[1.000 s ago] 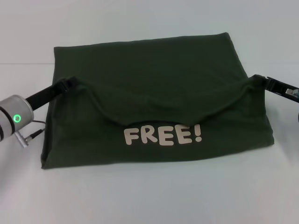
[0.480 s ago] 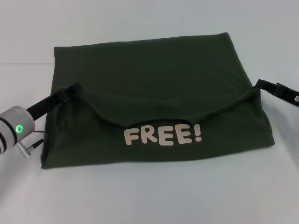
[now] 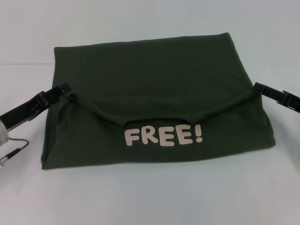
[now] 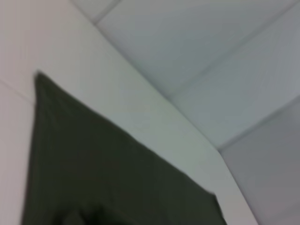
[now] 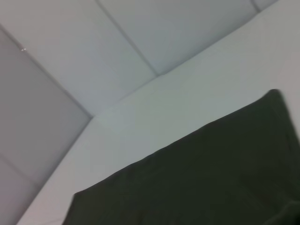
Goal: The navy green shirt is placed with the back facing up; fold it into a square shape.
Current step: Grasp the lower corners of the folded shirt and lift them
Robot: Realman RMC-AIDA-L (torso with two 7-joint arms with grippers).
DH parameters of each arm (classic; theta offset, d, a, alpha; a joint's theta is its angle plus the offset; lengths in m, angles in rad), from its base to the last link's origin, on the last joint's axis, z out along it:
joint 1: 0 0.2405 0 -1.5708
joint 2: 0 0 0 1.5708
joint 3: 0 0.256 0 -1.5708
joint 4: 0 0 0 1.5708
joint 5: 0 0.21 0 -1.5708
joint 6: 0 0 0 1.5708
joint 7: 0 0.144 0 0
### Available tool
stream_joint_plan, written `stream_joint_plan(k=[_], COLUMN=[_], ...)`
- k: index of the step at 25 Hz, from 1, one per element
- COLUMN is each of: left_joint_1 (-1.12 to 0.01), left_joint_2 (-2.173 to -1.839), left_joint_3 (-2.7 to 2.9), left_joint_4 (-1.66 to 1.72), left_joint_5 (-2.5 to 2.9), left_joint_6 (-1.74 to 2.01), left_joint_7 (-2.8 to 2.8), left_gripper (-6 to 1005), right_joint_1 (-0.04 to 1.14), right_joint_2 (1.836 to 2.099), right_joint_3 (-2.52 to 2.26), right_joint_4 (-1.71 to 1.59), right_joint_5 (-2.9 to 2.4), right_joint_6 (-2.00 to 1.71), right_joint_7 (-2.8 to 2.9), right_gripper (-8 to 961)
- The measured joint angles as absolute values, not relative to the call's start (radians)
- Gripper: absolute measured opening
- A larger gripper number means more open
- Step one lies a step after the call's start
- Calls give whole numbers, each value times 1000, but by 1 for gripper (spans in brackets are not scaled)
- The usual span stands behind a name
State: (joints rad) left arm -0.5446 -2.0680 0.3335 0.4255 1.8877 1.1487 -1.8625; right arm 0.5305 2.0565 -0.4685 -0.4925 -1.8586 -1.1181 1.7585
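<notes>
The navy green shirt (image 3: pixel 150 75) lies on the white table, its upper layer folded toward me in a sagging edge just above the cream "FREE!" lettering (image 3: pixel 163 136). At the fold's left corner my left gripper (image 3: pixel 64 89) is open, and the cloth lies just off its tips. At the fold's right corner, low beside the shirt's edge, my right gripper (image 3: pixel 257 86) is open too. In both wrist views a stretch of the shirt (image 4: pixel 103 178) (image 5: pixel 197 183), the table and the wall panels show.
The white table (image 3: pixel 150 197) runs all round the shirt. A cable (image 3: pixel 11 150) hangs from my left arm at the left edge. Pale wall panels (image 4: pixel 225 56) rise behind the table.
Both grippers let go of the folded layer's corners. The left arm has drawn back to the left. The fold's edge now lies just above the lettering.
</notes>
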Motion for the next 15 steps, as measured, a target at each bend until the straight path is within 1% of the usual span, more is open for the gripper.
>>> stream_joint_plan(k=[3, 5, 6, 8, 12, 15], left_joint_1=[-519, -508, -503, -497, -490, -490], left_joint_2=[-1997, -1958, -1944, -1936, -1935, -1935], left_joint_3=[473, 539, 554, 554, 552, 552], left_joint_4=[430, 442, 457, 497, 551, 558], left_joint_5=[1891, 1922, 1962, 2045, 2167, 2193], left_joint_6=[1252, 1314, 1347, 1380, 1381, 1358], left_joint_7=[-1987, -2050, -2085, -2137, -2198, -2196], left_gripper=[688, 686, 685, 682, 675, 669], right_joint_1=[503, 480, 470, 452, 426, 423], right_joint_2=[2041, 2030, 2026, 2021, 2019, 2031], right_joint_3=[-476, -479, -480, -485, -533, -555], right_joint_4=[-493, -493, -493, -493, -493, -492], right_joint_5=[-1865, -1869, -1869, -1870, -1890, -1943], right_joint_6=[-1218, -1288, -1318, -1373, -1484, -1531], right_joint_7=[1739, 1723, 1710, 1676, 1546, 1445], right_gripper=[876, 881, 881, 880, 878, 877])
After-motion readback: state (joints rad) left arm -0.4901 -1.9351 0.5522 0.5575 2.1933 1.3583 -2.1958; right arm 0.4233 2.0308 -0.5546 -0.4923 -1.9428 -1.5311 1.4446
